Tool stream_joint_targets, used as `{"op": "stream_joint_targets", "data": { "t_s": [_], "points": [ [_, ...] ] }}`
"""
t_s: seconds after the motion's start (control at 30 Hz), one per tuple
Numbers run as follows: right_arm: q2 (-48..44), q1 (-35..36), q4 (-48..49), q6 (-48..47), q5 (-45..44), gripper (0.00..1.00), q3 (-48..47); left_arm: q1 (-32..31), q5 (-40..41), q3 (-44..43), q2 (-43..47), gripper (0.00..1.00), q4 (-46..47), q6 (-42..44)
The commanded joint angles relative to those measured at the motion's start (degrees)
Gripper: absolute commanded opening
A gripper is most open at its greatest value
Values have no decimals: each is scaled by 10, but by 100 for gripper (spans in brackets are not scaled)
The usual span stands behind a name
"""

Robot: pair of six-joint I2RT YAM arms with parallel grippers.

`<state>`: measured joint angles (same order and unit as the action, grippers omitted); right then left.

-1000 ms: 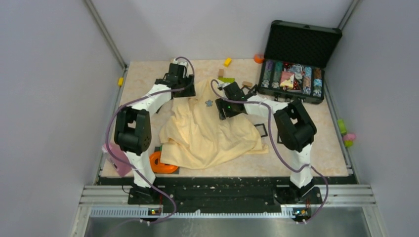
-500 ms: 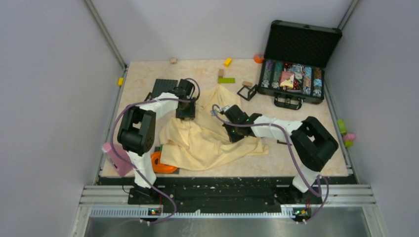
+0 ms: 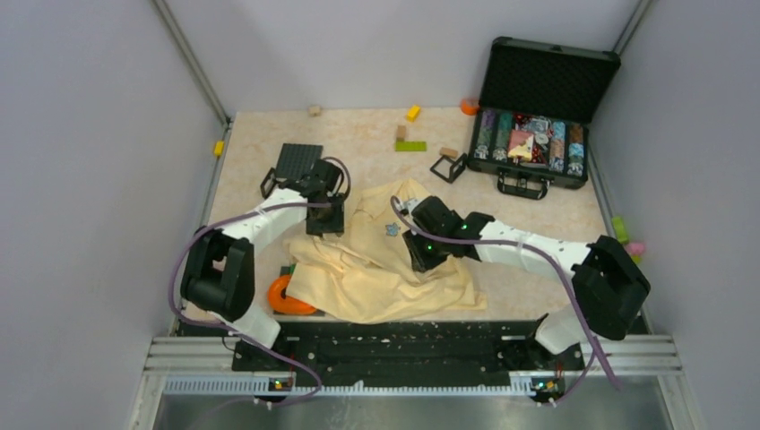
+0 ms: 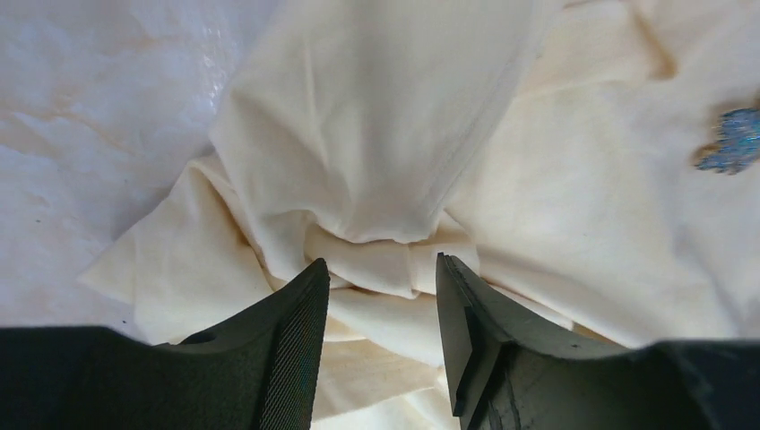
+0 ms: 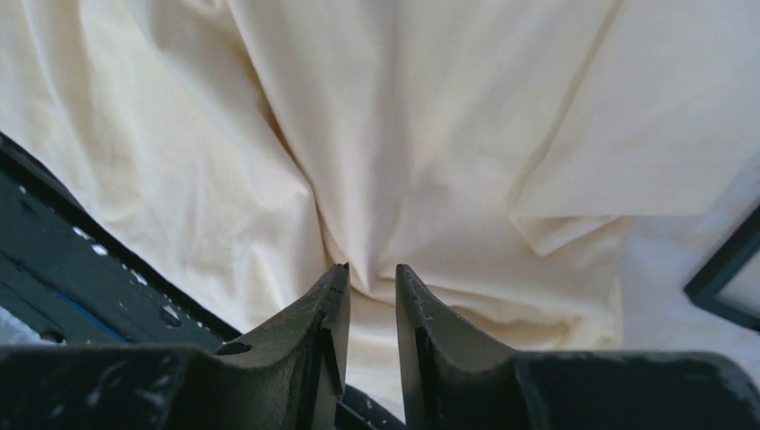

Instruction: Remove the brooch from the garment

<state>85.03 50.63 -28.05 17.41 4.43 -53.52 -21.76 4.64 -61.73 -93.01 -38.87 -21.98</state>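
Open on the left: the left gripper has its jaws part open over the pale yellow cloth garment, not yet gripping it, at the cloth's far-left edge. The cloth lies loose below the fingers, so there is no hold yet.
Garment: it lies crumpled across the middle of the mottled beige table, with one smoother panel between the two arms.
Brooch: the tiny star-like brooch, glittery blue-grey with a tan edge, sits on top of that panel in the open, between the grippers and nearer the right one. The left wrist view catches it at its right border.
Right side: the right gripper is above the cloth just right of the brooch, jaws opening with no fabric between them. It holds neither cloth nor the brooch.
Step in hand: by my read, getting set to anchor and spread the cloth around the pin; the brooch itself is not yet gripped.
Doing it well: one arm should hold the fabric taut just beside the brooch. The other comes in from above, takes the brooch alone by its edges with no cloth in the bite, and lifts straight off.
Risk: with slack cloth, the garment likely rides up with it.
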Motion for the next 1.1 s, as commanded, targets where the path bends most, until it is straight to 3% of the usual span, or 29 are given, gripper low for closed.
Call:
{"op": "stream_joint_targets", "data": {
  "t_s": [0.0, 0.1, 0.4, 0.6, 0.67, 0.77, 1.07],
  "points": [
    [3, -36, -5, -34, -6, 30, -90, -19, 21, -56, 59, 53, 20, 19],
    [19, -63, 13, -41, 6, 39, -108, -44, 15, -72, 78, 57, 55, 39],
    [-55, -165, 151, 43, 68, 41, 3, -130, -66, -69, 14, 59, 175, 26],
    [-109, -198, 188, 54, 82, 42, 63, -114, -144, -83, -59, 54, 203, -28],
    [-116, -198, 199, 56, 89, 52, 75, -96, -175, -73, -74, 56, 218, -50],
    [-122, -198, 229, 67, 111, 57, 97, -64, -233, -38, -82, 57, 269, -80],
    [-98, -198, 292, 94, 141, 53, 114, -43, -318, -24, -134, 48, 326, -126]
  ]
}}
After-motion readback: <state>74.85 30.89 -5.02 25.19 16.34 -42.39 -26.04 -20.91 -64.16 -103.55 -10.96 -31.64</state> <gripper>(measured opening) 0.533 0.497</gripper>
